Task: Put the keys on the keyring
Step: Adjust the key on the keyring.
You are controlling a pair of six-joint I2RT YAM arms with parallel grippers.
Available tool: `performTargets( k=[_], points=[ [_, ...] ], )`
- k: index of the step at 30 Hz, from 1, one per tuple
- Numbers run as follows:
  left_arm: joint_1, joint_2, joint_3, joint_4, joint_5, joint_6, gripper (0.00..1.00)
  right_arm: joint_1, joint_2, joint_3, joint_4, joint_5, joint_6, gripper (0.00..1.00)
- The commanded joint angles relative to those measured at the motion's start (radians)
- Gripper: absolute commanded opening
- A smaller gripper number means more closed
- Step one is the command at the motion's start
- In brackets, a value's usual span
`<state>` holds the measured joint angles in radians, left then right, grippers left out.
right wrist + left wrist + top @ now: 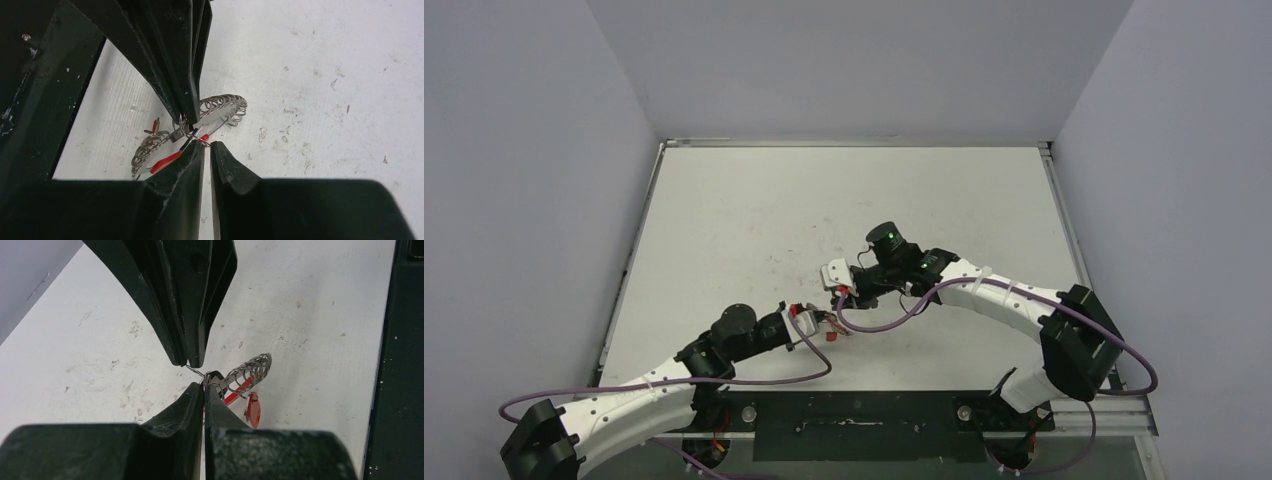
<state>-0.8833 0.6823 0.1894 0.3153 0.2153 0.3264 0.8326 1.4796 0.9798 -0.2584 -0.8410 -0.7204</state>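
Threading stage, by the look of it, and likely not wrapping up yet. Clamping fully shut with the left end effector (204,386) on the thin wire of the keyring (250,369), leaving its string of small silver keys (222,104) and its red sleeve (165,161) fanning out just past the left end effector's tips, well above the tabletop (310,300); not resting on it. Meeting those same tips nose to nose with the right end effector (208,146), jaws standing only a slim crack apart, and not revealing whether nipping the wire, a key or nothing. Carrying many pieces strung on. Failing to pick out any loose dark-headed key for certain beside the left end effector, so probably needing at least one more slipped on.
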Motion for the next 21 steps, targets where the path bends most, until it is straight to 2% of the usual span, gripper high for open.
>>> performTargets(
  k=[1, 5, 21],
  points=[
    [-0.002, -0.017, 0.016, 0.031, 0.006, 0.011, 0.0, 0.007, 0.026, 0.053, -0.066, -0.057, -0.087, 0.1],
    [-0.002, -0.019, 0.015, 0.028, 0.005, 0.011, 0.0, 0.005, 0.022, 0.047, -0.073, -0.062, -0.1, 0.0],
    [-0.002, -0.036, 0.008, 0.05, 0.017, 0.006, 0.0, -0.007, 0.047, 0.027, -0.088, -0.009, -0.062, 0.0]
  ],
)
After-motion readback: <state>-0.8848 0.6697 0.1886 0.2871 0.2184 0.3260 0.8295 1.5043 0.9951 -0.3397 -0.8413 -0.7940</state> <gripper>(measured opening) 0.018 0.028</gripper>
